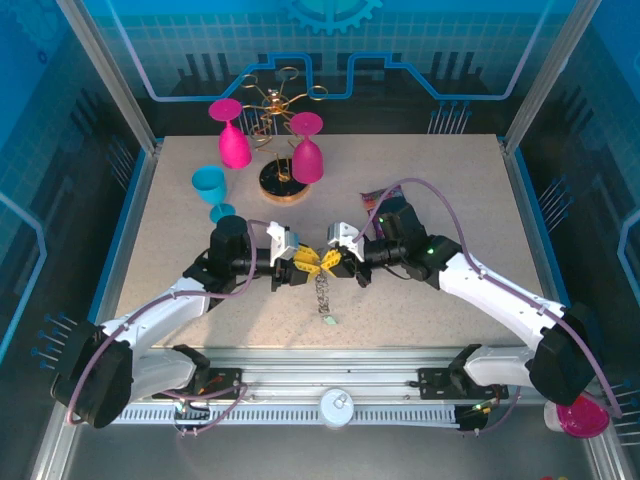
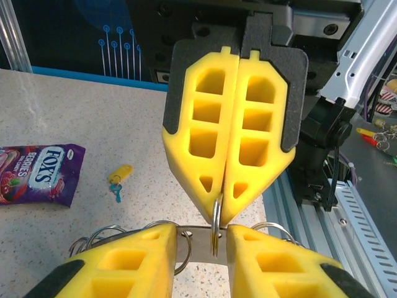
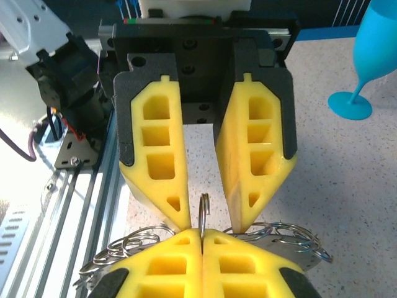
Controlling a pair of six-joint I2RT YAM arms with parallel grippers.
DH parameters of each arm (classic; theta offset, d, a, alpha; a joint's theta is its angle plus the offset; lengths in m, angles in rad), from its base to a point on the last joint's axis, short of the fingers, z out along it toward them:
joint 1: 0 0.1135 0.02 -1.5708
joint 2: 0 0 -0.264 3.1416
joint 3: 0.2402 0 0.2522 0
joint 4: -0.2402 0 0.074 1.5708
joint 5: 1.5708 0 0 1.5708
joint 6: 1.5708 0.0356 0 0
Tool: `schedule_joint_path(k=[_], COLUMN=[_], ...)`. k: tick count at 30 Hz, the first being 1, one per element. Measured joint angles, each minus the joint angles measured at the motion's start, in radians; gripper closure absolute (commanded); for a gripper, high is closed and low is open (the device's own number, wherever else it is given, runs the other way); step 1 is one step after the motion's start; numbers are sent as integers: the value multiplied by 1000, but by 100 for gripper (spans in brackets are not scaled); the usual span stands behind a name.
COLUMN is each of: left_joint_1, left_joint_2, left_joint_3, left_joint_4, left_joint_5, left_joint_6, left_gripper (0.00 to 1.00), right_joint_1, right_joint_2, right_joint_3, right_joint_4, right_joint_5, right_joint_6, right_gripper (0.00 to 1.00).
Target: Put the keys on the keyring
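right gripper [image 2: 220, 214] clenched on a wire loop [image 2: 215, 218] of the flat grey metal keyring [image 2: 193, 245]; left gripper [image 3: 209, 220] released, jaws straddling the keyring.

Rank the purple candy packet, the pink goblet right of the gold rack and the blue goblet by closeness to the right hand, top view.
1. Purple foil candy packet, just behind the right hand.
2. Pink plastic goblet, farther back, beside the gold wire rack.
3. Blue plastic goblet, far left.
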Motion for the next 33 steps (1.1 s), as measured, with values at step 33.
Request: schedule_joint_path(k=[33], left_joint_1=[-23], left_joint_2=[-4], left_joint_3=[0], left_joint_4=[42], left_joint_5=[46], left_joint_6=[19], left_gripper=[100], right_joint_1=[-14], right_joint_2=[-119], right_joint_3=[-229], right_joint_4=[276], right_joint_5=[21], right_joint_6=[59], right_gripper=[76])
